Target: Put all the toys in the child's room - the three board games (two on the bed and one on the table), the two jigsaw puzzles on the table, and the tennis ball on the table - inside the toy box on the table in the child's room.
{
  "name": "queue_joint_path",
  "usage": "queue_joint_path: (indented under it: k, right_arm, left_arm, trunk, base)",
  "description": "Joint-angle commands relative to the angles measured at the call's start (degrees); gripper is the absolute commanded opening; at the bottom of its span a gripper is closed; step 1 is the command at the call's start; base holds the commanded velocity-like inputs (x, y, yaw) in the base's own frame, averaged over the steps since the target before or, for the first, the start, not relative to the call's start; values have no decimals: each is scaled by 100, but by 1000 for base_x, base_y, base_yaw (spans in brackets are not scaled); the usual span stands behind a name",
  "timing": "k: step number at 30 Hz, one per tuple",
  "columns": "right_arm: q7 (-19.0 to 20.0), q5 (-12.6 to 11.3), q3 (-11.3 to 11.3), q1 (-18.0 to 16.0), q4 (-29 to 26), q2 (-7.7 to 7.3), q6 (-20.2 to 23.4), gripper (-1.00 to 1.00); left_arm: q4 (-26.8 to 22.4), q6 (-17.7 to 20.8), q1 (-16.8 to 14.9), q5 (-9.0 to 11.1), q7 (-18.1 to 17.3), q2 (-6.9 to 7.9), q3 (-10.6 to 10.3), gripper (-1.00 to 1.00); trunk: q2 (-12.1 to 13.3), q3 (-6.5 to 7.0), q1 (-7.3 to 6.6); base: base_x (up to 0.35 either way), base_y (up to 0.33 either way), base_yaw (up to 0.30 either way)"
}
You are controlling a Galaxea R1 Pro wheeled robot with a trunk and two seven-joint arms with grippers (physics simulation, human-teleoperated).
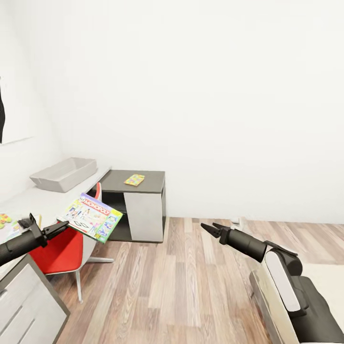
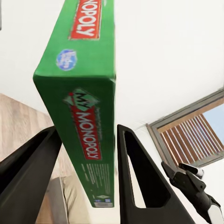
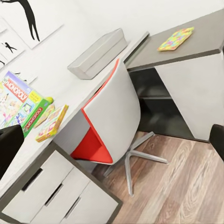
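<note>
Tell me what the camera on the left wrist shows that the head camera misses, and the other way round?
The left wrist view alone shows, close up, the left gripper's fingers clamping the Monopoly box's green edge, plus a slatted window. The head view alone shows the toy box on the table, the red chair, and a jigsaw puzzle on the dark-topped cabinet. Both show the right gripper and the Monopoly box held by the left gripper.

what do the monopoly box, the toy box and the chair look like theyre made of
Monopoly box: likely printed cardboard with a slight sheen, given its sharp folded edges and printed green sides. Toy box: looks like pale grey matte plastic, moulded with sloping walls. Chair: smooth hard shell, probably plastic, white outside and red inside, on a grey metal-looking base. These are renders, so all are guesses.
</note>
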Motion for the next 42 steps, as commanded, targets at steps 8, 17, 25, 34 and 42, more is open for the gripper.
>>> queue_joint_path:
  k: [8,17,25,34,42]
  right_arm:
    - [-9,-32,-7,-4,8,3,11,100]
    - [25,-32,-7,-4,1,0,14,100]
    - [50,-30,-7,-4,-25,0,58,100]
    - [49,-32,-7,-4,-26,-2,58,100]
    - [36,-24,-7,-4,-26,0,48,100]
  left_arm:
    - [0,46,-7,27,-19,0,8,-100]
    - [0,46,-7,28,-18,-1,8,-100]
    - [0,46,-7,28,-24,0,8,-100]
    - [0,46,-7,28,-20,1,8,-100]
    - [0,46,-7,34,-18,-13,8,-100]
  trunk:
    - [-6,-9,4]
    - [-6,-9,4]
    - [-6,-9,4]
    - [-6,-9,4]
    - [-6,-9,4]
  base:
    - [328,-3,25]
    - [329,0,1]
    - [329,0,0]
    - [327,0,0]
    - [315,0,126]
